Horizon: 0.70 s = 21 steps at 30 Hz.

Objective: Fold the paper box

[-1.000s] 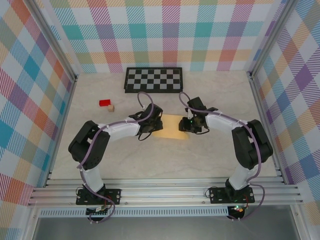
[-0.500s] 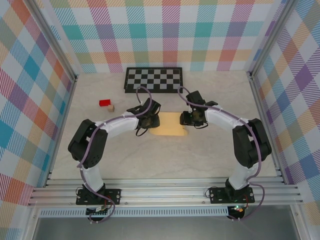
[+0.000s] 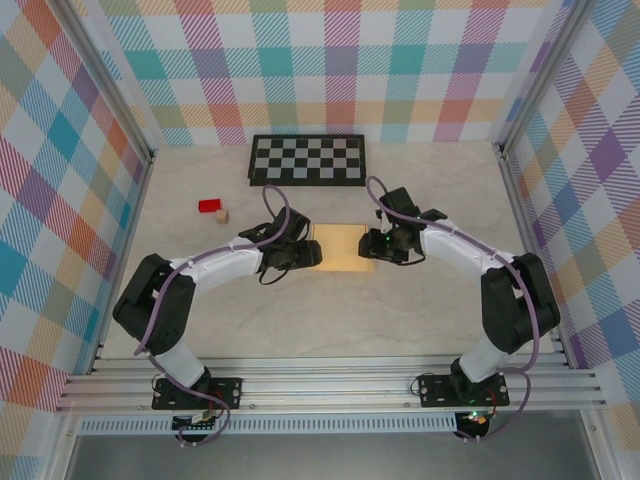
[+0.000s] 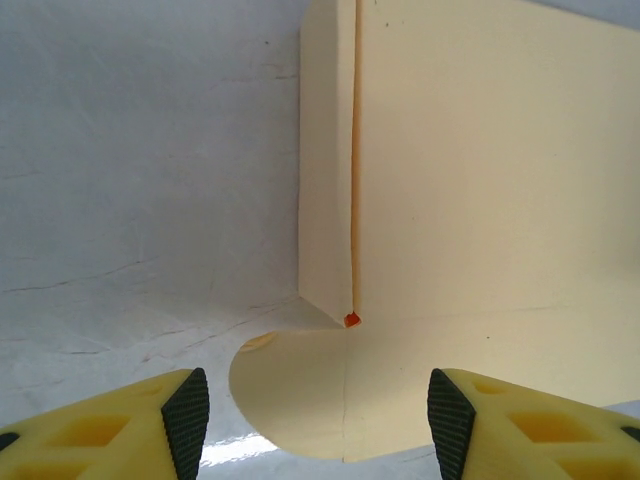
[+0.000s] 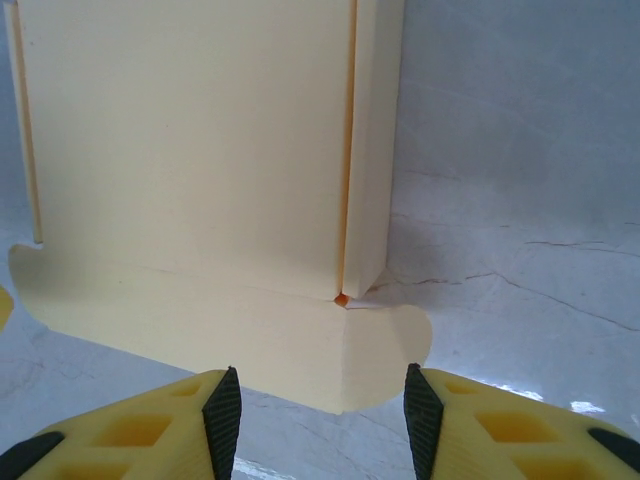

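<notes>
Tan thin-cardboard paper box (image 3: 340,247) lies between the tools; left tool (image 3: 306,253) faces its left side, right tool (image 3: 372,243) its right; both gape released, equally near.

high overhead view; two close, opposing wrist views, shared paper box (image 3: 340,247)

Pale tan paper box (image 3: 340,247), black-and-white checkerboard (image 3: 307,160)

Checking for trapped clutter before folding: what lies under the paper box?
The paper box rests on the pale table; bare tabletop shows along its edges. Whatever is beneath the sheet itself is covered.
</notes>
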{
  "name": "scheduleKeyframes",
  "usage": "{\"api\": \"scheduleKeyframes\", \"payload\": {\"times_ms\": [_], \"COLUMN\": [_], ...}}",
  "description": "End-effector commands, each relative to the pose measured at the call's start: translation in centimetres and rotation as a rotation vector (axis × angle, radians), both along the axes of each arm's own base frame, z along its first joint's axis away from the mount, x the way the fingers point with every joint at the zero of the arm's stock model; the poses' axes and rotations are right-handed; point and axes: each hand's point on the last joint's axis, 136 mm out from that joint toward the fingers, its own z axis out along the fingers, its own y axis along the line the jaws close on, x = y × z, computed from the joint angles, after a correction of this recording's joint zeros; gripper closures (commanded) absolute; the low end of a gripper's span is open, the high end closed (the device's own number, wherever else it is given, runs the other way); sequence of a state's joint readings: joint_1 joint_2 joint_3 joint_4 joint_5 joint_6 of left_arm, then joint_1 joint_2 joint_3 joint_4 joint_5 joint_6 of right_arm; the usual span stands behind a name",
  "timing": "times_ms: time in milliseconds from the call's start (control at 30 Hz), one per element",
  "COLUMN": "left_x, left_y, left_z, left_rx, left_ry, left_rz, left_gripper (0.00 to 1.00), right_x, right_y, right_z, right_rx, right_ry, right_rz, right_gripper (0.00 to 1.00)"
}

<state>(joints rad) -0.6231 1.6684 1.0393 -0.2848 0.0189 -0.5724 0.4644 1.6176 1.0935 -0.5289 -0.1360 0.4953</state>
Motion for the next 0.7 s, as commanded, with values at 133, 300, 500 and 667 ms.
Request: {"api": "scheduleKeyframes", "payload": {"times_ms": [133, 300, 500, 667], "left_x": [0.3, 0.1, -0.4, -0.8], "left_y": [-1.9, -2.4, -2.0, -2.5], "left_z": [-0.1, -0.9, -1.9, -2.3], "left_rx": [-0.083, -0.074, 0.006, -0.012], "left_ry": [-0.001, 0.019, 0.037, 0.052], "left_rz": [-0.011, -0.023, -0.023, -0.032], "left_gripper": [0.39, 0.4, 0.4, 0.4], "right_x": [-0.1, 0.0, 0.0, 0.2], "right_y": [1.1, 0.8, 1.0, 1.4], "right_z": [-1.9, -2.7, -3.4, -3.5], "right_rx": [0.062, 0.032, 0.041, 0.056], "right_ry": [0.047, 0.049, 0.058, 0.051], "right_rz": [-0.001, 0.008, 0.011, 0.025], "right_gripper": [0.51, 0.51, 0.51, 0.51]}}
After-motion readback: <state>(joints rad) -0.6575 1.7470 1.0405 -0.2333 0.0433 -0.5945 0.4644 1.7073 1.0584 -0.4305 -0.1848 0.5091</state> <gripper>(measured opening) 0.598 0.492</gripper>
